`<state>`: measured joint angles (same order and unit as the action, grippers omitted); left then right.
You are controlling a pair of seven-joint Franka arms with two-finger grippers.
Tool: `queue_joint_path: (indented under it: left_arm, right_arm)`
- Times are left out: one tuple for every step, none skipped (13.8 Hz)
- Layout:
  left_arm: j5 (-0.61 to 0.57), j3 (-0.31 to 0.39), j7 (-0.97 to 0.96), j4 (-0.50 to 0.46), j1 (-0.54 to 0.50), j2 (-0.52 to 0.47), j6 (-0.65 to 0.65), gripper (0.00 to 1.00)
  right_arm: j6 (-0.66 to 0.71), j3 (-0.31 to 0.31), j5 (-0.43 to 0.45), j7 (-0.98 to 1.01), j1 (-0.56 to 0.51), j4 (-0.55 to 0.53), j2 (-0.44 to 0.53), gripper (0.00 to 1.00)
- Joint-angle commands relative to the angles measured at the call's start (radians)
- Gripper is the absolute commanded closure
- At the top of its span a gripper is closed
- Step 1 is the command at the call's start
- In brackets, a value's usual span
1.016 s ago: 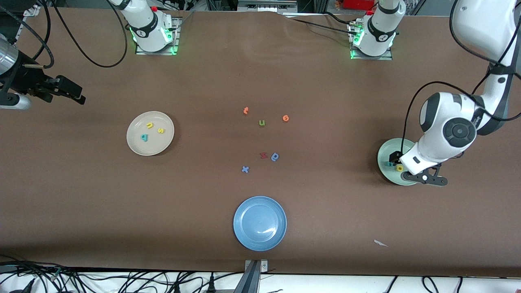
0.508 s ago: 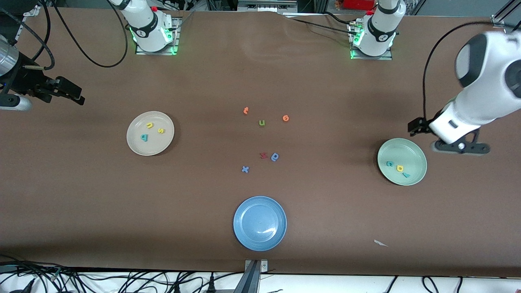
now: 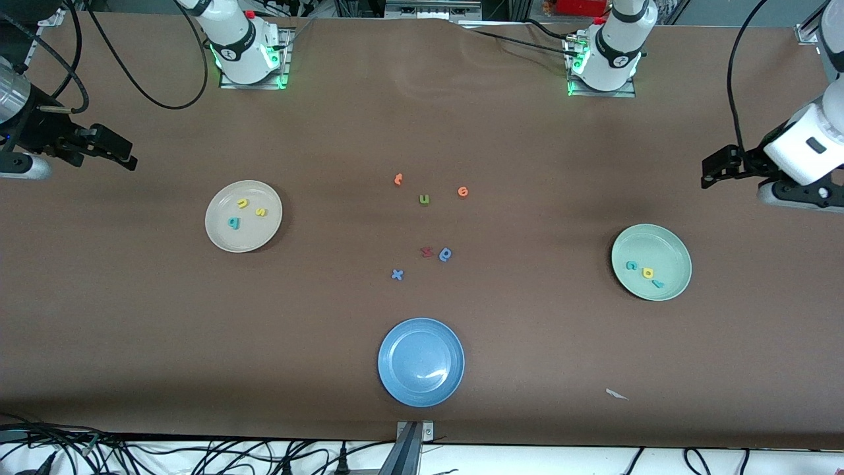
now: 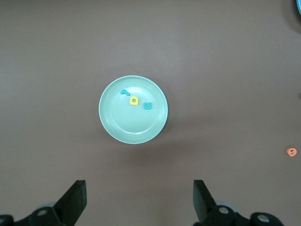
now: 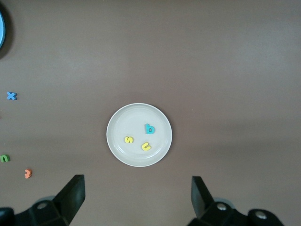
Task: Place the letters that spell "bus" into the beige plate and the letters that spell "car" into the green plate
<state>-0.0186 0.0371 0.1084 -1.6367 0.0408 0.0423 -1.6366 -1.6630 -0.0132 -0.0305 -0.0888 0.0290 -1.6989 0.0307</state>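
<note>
The letters that spell "bus" [image 3: 246,212] lie in the beige plate [image 3: 221,236], a round, shallow cream dish toward the right arm's end of the surface: a teal b [image 5: 149,128], a yellow u [image 5: 146,146] and a yellow s [image 5: 128,139], tiny foam pieces set slightly apart. The right claw [image 3: 109,150] hangs in the air near that plate, over bare surface, its fingers [image 5: 70,195] spread wide and empty.

The letters that spell "car" [image 3: 645,273] lie in the green plate [image 3: 679,254], a pale mint dish toward the left arm's end: a teal c [image 4: 148,106], a yellow a [image 4: 134,100] and a small teal hooked r [image 4: 124,92] in a short row. The left claw [image 3: 722,165] hangs near that plate, jaws wide apart and holding nothing.
</note>
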Motion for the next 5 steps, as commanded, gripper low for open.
queue_joint_path:
  left_arm:
    - [0.028, 0.021, 0.03, 0.003, 0.019, -0.041, 0.014, 0.0]
    - [0.028, 0.021, 0.031, 0.003, 0.019, -0.048, 0.015, 0.0]
    - [0.026, 0.021, 0.03, 0.0, 0.028, -0.053, 0.015, 0.0]
    - [0.026, 0.021, 0.024, 0.0, 0.034, -0.048, 0.015, 0.0]
    - [0.026, 0.021, 0.027, 0.0, 0.028, -0.038, 0.015, 0.0]
  right_arm:
    - [0.009, -0.001, 0.024, 0.008, 0.005, 0.01, -0.002, 0.0]
    - [0.009, -0.001, 0.026, 0.008, 0.005, 0.01, -0.002, 0.0]
    - [0.009, 0.001, 0.026, 0.008, 0.005, 0.008, -0.002, 0.0]
    - [0.009, 0.001, 0.026, 0.008, 0.005, 0.01, -0.002, 0.0]
    - [0.009, 0.001, 0.026, 0.008, 0.005, 0.008, -0.002, 0.0]
